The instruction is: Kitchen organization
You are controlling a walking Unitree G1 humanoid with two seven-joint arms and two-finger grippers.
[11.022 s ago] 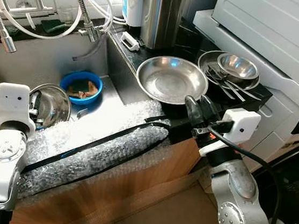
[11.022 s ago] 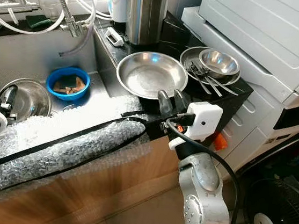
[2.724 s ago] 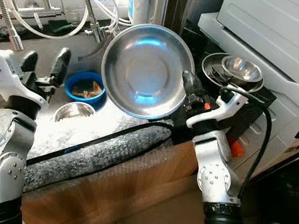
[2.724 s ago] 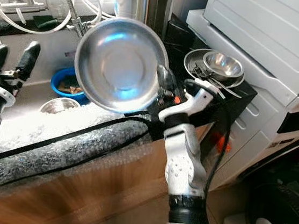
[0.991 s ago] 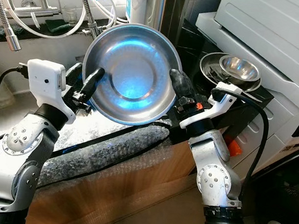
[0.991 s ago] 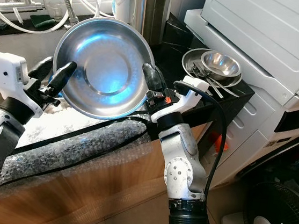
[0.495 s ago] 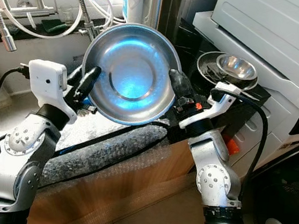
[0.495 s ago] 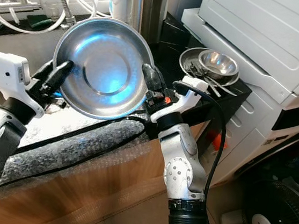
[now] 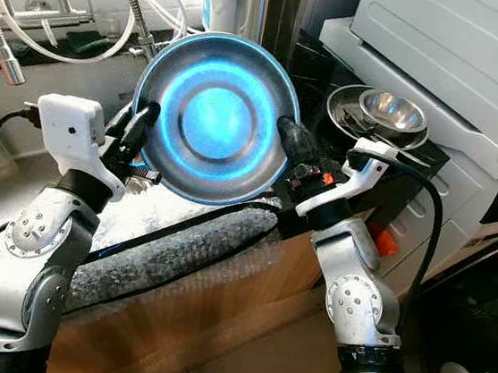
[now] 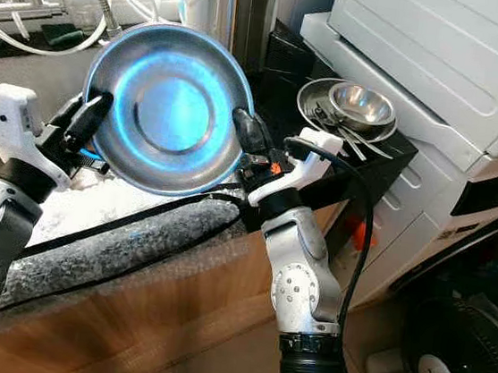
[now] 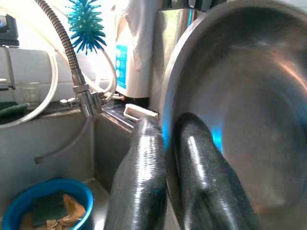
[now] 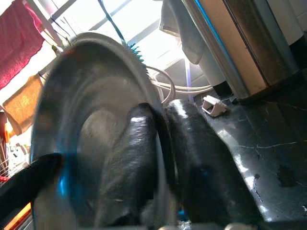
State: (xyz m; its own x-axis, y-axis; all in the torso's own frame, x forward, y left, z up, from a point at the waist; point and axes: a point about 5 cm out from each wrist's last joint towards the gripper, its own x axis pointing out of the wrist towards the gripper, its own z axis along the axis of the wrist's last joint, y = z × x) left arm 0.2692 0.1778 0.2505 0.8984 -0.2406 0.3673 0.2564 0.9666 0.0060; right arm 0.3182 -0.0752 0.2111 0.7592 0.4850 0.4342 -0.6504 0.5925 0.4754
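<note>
A large round steel bowl hangs in the air over the counter edge, tipped up so its inside faces me. My left gripper is shut on the bowl's left rim. In the left wrist view both black fingers pinch the rim of the bowl. My right gripper is shut on the right rim. The right wrist view shows its fingers clamped on the edge of the bowl.
Smaller steel bowls and cutlery are stacked on the black counter at right, beside a white appliance. The sink with its hose tap lies at left, a blue bowl inside. Bubble wrap pads the counter edge.
The bowl has tipped more upright to face me and moved slightly left. My left gripper's fingers have drawn together on its left rim. The right gripper keeps its hold.
</note>
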